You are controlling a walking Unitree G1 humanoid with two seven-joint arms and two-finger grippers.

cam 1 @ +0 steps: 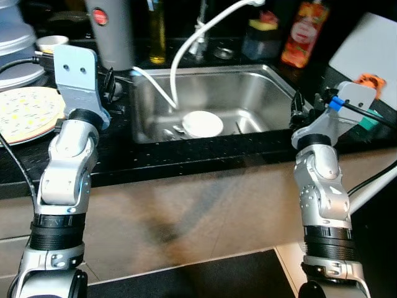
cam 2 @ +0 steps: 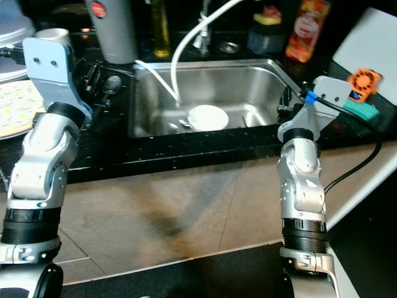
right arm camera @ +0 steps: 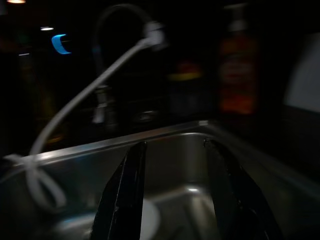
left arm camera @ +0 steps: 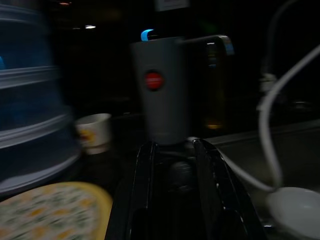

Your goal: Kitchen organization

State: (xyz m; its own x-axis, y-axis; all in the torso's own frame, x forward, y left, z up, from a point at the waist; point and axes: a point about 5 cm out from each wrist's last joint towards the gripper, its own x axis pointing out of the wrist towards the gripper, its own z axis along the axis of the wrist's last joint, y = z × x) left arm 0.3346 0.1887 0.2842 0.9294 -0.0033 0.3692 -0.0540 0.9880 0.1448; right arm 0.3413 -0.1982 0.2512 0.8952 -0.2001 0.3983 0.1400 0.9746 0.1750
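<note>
Both grippers hold nothing, fingers parted: left gripper (left arm camera: 172, 200) raised over the counter (cam 1: 186, 158) left of the sink (cam 1: 273, 84), right gripper (right arm camera: 172, 200) at its right rim.

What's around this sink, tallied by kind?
Bottles: 2, oil bottle, orange-labelled soap bottle
Dishes: 3, white bowl in the sink, patterned plate, small cup
Grey jug: 1
Yellow sponge: 1
White hose: 1
Total: 8
</note>
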